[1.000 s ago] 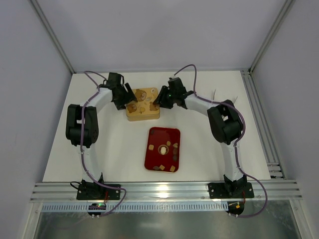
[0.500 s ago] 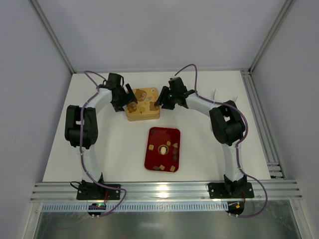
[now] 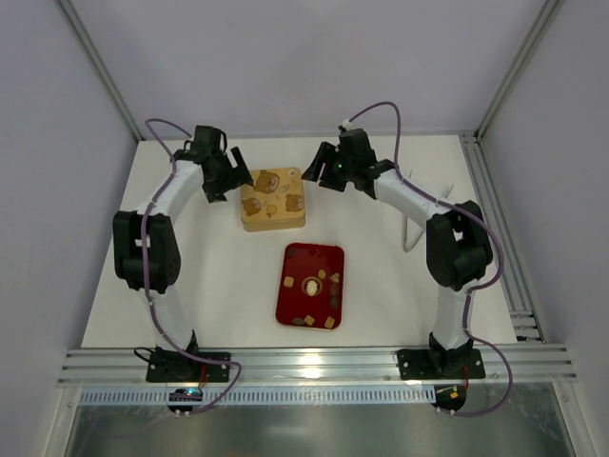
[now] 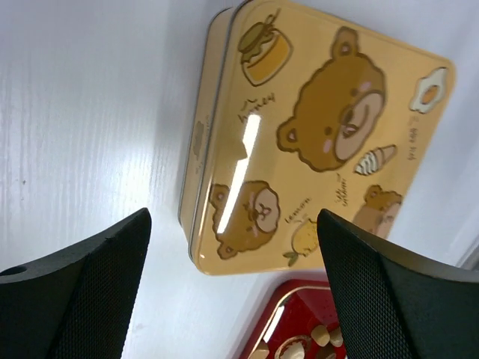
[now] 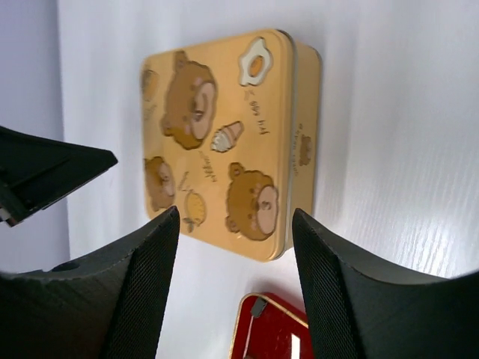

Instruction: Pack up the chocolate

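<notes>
Both arms have drawn back from the tin (image 3: 273, 198) since the earlier frame. The left gripper (image 4: 232, 217) now stands off the tin's left side and the right gripper (image 5: 236, 213) off its right side, where each sat close against it a second ago. The tin and the red tray (image 3: 304, 259) have not shifted.

**Finger state.** The left fingers stand wide with nothing between them. The right fingers also stand apart, somewhat narrower, and are empty.

**Location of the workpiece.** The chocolate (image 3: 311, 286) is packed in the closed tin, between the two arms. The pieces on the red tray are only printed pictures, with several along the tray's right side and near edge. The bear-printed lid (image 4: 329, 134) is seated on the tin, so its contents cannot be seen.

**Handling (a judgement, not an observation).**
- Each piece is probably light and rigid but easily marked or chipped.
- The smooth faces may slip under a hard squeeze.
- Take one piece at a time, across two opposite sides, with the fingers pre-set narrow and closed gently.
</notes>
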